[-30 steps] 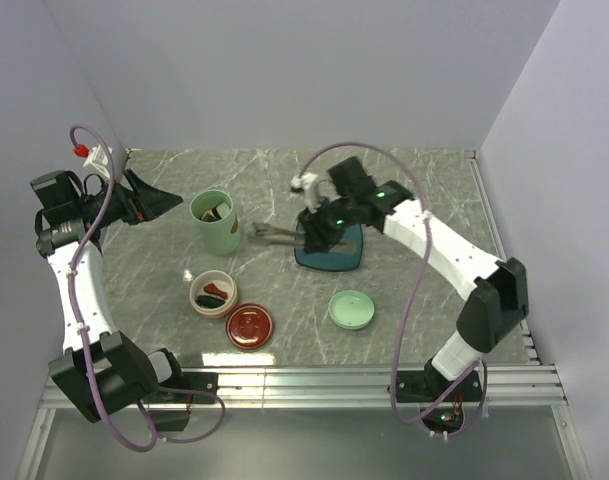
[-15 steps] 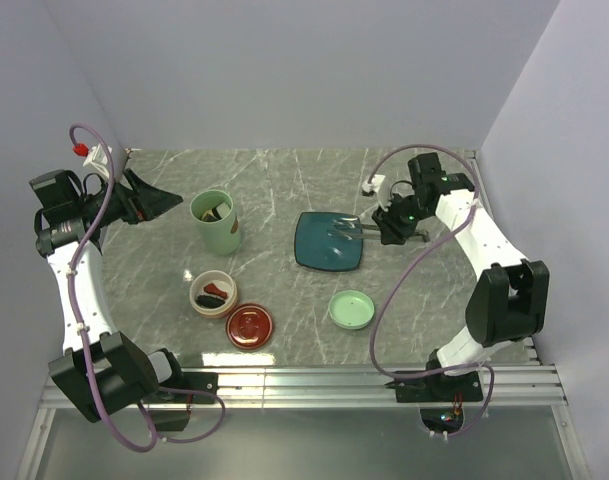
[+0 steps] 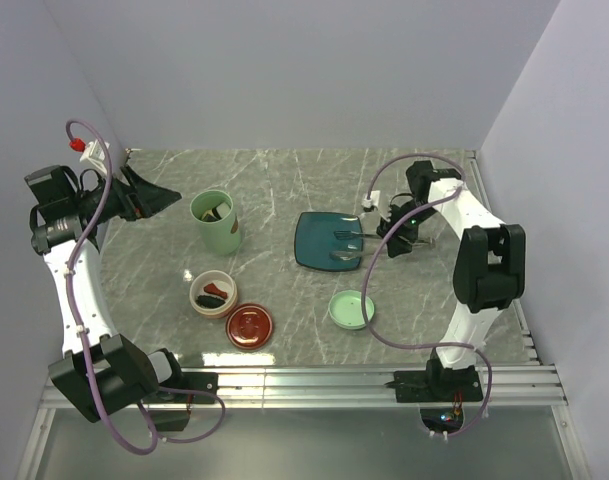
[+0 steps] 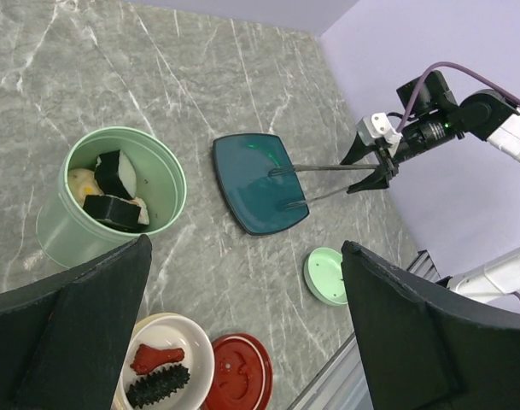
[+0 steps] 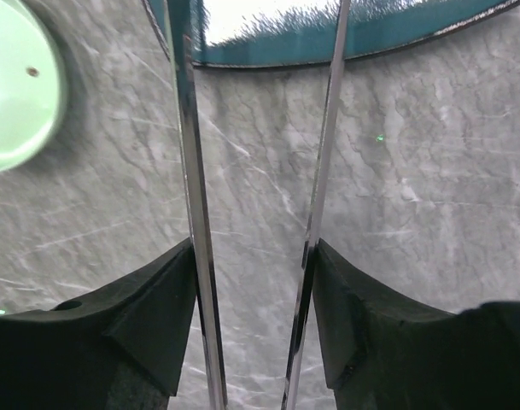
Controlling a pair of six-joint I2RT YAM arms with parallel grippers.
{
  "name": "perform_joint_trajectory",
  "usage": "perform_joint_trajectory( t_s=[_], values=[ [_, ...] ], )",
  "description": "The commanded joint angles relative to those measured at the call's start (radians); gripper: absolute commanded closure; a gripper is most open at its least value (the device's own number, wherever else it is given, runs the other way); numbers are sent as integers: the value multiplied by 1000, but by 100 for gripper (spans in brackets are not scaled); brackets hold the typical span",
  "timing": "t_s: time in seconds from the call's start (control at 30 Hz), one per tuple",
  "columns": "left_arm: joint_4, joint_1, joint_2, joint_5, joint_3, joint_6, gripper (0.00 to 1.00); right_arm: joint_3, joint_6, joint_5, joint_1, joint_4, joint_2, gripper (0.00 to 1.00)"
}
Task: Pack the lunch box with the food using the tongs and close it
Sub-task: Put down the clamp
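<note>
Grey veined stone table point(image 3: 284, 180), bearing the items below.

1. Mint-green pot point(image 4: 67, 231), upright, left of centre. It holds dark-and-white food squares point(image 4: 114, 175) with a pale piece beside them. No lid on.
2. Cream bowl point(image 3: 213, 293), near the front, just beside the pot. It holds one red piece point(image 4: 157, 357) and one dark piece point(image 4: 157, 386). Uncovered.
3. Dark-red lid point(image 3: 250, 325), flat on the table, touching or just beside the bowl.
4. Mint-green lid point(image 3: 351, 309), flat on the table, in front of the plate and well apart from its pot.
5. Teal plate point(image 3: 319, 240), centre. No food is visible on it.
6. Tongs point(image 4: 328, 179), silver, with arms sprung apart and tips over the plate's right side. The right gripper point(image 4: 375, 171) is opening, with its fingers at the outside of both arms.
7. Left gripper point(image 4: 245, 246), spread wide and holding nothing, hanging above the pot's side of the table.

Status, as judged: the filling looks complete, since all visible food sits in the two vessels. Outstanding are putting down the tongs and seating each lid on its own container.
</note>
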Motion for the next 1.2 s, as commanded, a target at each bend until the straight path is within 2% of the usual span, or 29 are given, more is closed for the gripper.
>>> perform_joint_trajectory(
  t_s=[0.0,0.37,0.67,0.7,0.73,0.8,0.97,1.0,1.17],
  values=[
    [-13,5,2,9,43,33,1,17,-53,39,-9,27,14,39],
    [-9,3,18,16,30,45,1,-76,-91,137,-20,215,60,32],
    [-37,3,38,-2,48,63,0,-72,-139,151,-20,255,97,28],
    [-36,3,40,-4,43,60,1,-67,-137,151,-20,254,100,23],
    [-33,3,41,-5,40,57,1,-60,-135,151,-22,246,106,22],
    [-28,5,40,-7,42,54,1,-43,-132,149,-20,231,121,11],
    [-29,3,44,-8,53,51,1,-35,-140,137,-19,202,108,8],
    [-28,5,43,-7,51,50,0,-34,-140,135,-19,195,103,0],
    [3,3,28,-5,37,27,1,-15,-109,105,-19,186,56,0]
  ],
)
